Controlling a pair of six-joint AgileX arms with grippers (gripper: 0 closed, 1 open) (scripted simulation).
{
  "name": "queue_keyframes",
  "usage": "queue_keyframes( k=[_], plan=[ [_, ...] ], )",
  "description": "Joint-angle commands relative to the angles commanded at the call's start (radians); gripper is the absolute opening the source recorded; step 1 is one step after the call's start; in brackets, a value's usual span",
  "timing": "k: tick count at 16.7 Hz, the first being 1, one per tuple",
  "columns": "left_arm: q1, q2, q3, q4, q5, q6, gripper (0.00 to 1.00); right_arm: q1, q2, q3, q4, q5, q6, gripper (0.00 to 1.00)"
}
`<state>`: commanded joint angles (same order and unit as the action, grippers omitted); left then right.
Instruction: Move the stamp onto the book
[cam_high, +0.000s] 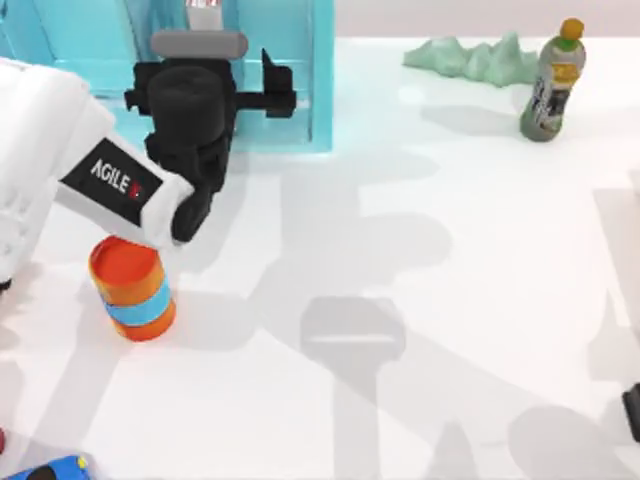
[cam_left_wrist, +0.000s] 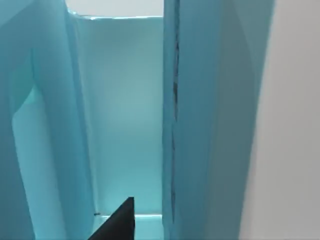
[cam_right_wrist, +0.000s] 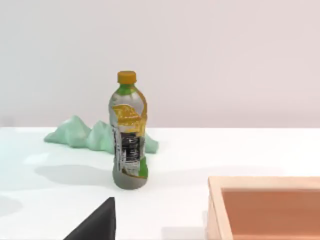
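Note:
The stamp and the book are out of view. My left arm reaches over the back left of the table. Its gripper hangs at the front of the light blue shelf unit. The left wrist view looks into one tall compartment of that shelf unit, with a dark part of the gripper at the picture's edge. My right gripper is parked at the table's right edge.
An orange can with a blue band stands just in front of the left arm. A bottle and a green ridged piece sit at the back right. A wooden tray lies near the right gripper. A small blue object lies at the front left.

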<state>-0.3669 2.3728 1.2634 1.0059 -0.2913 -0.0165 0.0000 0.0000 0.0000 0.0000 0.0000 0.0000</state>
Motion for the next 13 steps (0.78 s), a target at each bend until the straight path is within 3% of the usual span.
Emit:
queue_keyframes(
  k=[4,13],
  plan=[
    [0.000,0.000,0.000,0.000,0.000,0.000,1.00,0.000,0.000,0.000,0.000,0.000,0.000,1.00],
    [0.000,0.000,0.000,0.000,0.000,0.000,0.32,0.000,0.000,0.000,0.000,0.000,0.000,1.00]
  ],
)
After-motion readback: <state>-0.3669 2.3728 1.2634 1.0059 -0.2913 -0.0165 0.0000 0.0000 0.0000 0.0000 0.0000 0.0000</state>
